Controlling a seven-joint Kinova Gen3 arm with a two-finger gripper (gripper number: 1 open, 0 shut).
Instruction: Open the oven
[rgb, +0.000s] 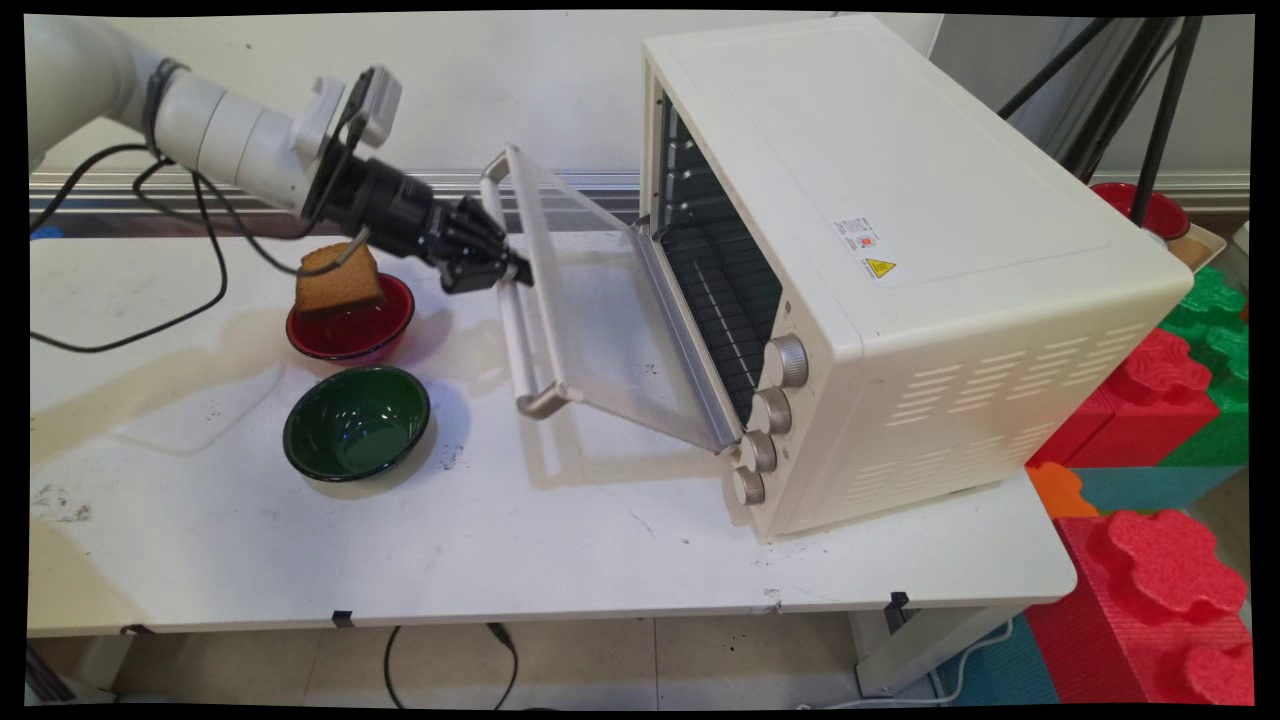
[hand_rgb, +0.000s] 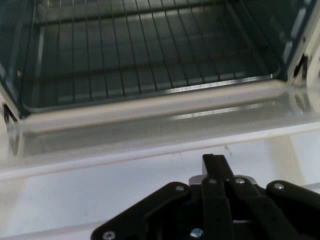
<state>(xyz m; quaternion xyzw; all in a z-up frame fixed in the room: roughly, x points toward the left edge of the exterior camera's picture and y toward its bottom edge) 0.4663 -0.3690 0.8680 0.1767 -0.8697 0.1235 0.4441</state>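
Your gripper (rgb: 500, 272) looks closed, fingers together, pressing the handle (rgb: 517, 330) of the half-lowered oven door (rgb: 600, 310); no clamp confirmed. Door's rigid, hinged, glass—judged fragile; take it at handle mid-bar. Nearby: bread (rgb: 338, 277) in red bowl (rgb: 350, 322), green bowl (rgb: 356, 422).

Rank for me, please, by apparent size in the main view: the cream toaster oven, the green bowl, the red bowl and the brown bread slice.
1. Cream toaster oven
2. Green bowl and red bowl: near alike; bread partly hides the red one
3. Brown bread slice
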